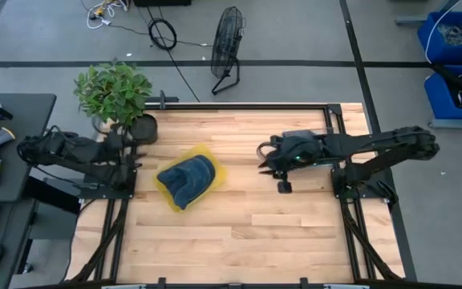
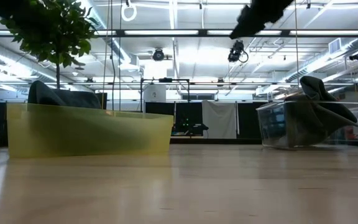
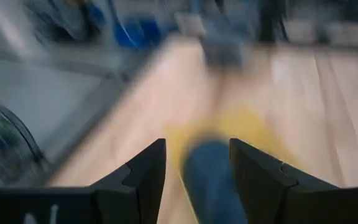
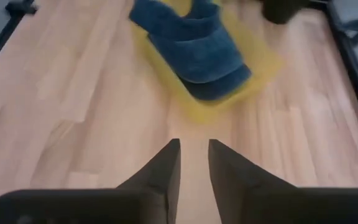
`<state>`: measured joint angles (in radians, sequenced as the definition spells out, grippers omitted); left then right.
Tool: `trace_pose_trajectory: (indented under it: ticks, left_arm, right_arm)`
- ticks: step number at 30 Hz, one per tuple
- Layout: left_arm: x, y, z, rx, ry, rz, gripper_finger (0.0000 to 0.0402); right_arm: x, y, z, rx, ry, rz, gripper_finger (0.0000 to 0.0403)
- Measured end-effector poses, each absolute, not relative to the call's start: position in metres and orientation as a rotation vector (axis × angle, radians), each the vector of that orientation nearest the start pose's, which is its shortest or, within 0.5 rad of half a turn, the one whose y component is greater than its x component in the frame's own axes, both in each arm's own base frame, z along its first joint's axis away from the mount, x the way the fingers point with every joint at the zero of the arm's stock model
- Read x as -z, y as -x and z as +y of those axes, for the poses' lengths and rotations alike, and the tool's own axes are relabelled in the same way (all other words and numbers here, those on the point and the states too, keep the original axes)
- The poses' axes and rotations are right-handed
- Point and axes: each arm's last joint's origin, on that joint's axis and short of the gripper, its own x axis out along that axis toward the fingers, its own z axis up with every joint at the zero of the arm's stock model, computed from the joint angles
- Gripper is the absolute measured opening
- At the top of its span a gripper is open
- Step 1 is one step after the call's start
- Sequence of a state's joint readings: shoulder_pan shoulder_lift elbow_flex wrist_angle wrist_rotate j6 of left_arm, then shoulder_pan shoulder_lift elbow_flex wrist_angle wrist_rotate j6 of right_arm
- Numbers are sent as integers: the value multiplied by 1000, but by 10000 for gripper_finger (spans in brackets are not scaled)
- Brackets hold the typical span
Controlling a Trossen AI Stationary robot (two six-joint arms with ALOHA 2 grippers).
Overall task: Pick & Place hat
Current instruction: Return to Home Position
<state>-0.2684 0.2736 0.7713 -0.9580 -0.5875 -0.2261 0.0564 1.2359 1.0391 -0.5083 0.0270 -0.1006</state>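
A blue hat (image 1: pixel 188 180) lies inside a shallow yellow tray (image 1: pixel 208 152) at the table's left-middle; it rests on the tray's floor. In the right wrist view the hat (image 4: pixel 194 50) and the tray (image 4: pixel 263 71) lie ahead of the fingers. My right gripper (image 1: pixel 261 160) (image 4: pixel 193 144) hovers to the tray's right, its fingers a narrow gap apart, holding nothing. My left gripper (image 1: pixel 137 158) (image 3: pixel 197 146) sits open by the table's left edge, facing the blurred hat (image 3: pixel 213 177). In the low view the tray (image 2: pixel 86 127) stands at left.
A potted plant (image 1: pixel 115 92) stands at the table's far left corner, close to the left arm. Bare wood (image 1: pixel 279 233) spreads across the near half and the right of the table. A clear bin with dark cloth (image 2: pixel 303 121) shows in the low view at right.
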Motion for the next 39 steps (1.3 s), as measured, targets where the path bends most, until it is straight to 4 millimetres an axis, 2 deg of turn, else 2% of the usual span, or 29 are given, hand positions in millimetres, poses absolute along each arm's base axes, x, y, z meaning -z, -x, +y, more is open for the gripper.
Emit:
trace_pose_trajectory:
  ticks: [6, 10, 15, 20, 28, 31, 35, 39]
  left_arm:
    - [-335, -40, 9, -441, -97, 95, 181]
    - [-342, -43, 7, -407, -125, 25, 181]
    - [-326, -50, 5, -403, -113, 61, 181]
    - [-313, -54, 4, -405, -56, -44, 181]
    - [-260, -72, -1, -406, -31, -143, 181]
    - [-247, -77, -3, -408, -26, -150, 181]
    - [-243, -79, -3, -413, -36, -146, 181]
    - [-254, -74, 2, -482, -57, -175, 181]
  right_arm:
    - [-287, -216, -3, 108, 70, 585, 74]
    - [-279, -191, -9, 148, 53, 434, 70]
    - [-263, -165, -9, 149, 25, 300, 68]
    - [-254, -145, -8, 159, -67, 278, 68]
    - [-248, -126, -8, 179, -29, 219, 68]
    - [-239, -119, -8, 181, -34, 206, 68]
    - [-224, -112, -9, 203, -69, 195, 68]
    - [-210, -106, -11, 289, -75, 188, 68]
